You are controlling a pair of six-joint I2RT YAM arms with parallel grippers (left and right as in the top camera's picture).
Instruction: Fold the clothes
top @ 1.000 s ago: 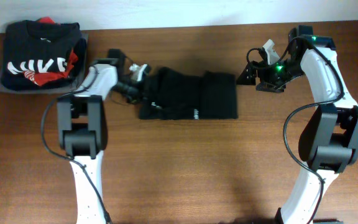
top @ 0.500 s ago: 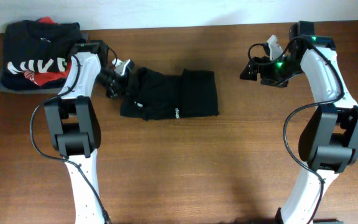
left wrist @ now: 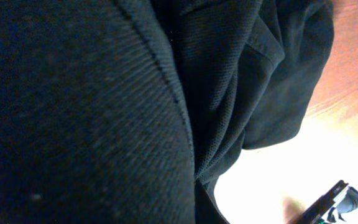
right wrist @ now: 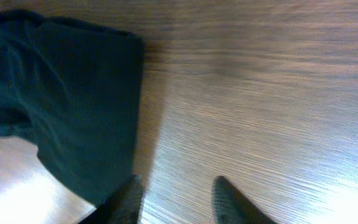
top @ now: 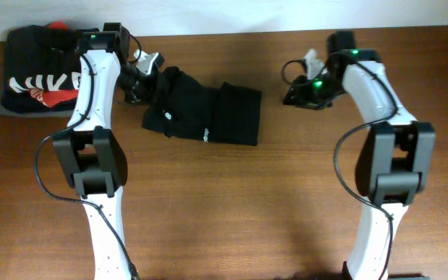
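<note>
Wood-grain table (top: 208,202) fills the overhead view. On it the shirt (top: 208,117) lies left of centre as a folded black band, its left end bunched up at the left gripper (top: 140,78). A stack (top: 41,70) of folded garments sits at the far left corner, near that gripper. The right gripper (top: 295,93) hovers off the shirt's right edge, apart from it.

Left wrist view: black knit fabric covers nearly the whole frame, a seam running down it. We read the left gripper as clenched on the shirt's end – its fingers are hidden by cloth.

Right wrist view: two dark fingers (right wrist: 129,196) stand apart over bare wood, nothing between them. The right gripper is released; the shirt's edge lies just beside its left finger.

We judge the step in hand to be shifting the folded shirt toward the stack. To do it well, we hold the grip firm and move low and slowly, so the folded layers do not slide apart – the free right end is the part likely to trail or open.
</note>
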